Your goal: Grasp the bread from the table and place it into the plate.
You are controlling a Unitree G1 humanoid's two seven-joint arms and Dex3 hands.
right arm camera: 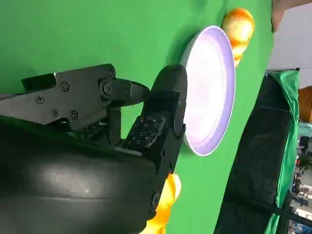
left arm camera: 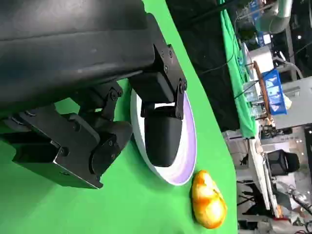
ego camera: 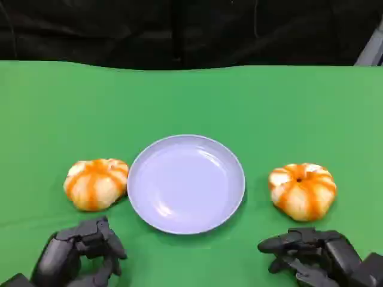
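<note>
Your left hand [ego camera: 81,254] and right hand [ego camera: 314,254] rest low on green surface [ego camera: 191,101], fingers apart, holding nothing. Bread [ego camera: 96,183] just ahead of left hand, second bread [ego camera: 302,190] ahead of right, plate [ego camera: 186,183] between them.

Even, bright light is falling from overhead onto the green bench [ego camera: 191,101], casting only soft, short shadows. Pale glare is streaking the plate [ego camera: 186,183] left of centre in the head view. Both wrist views are looking slightly soft, their backgrounds blurring toward the right edge.
</note>
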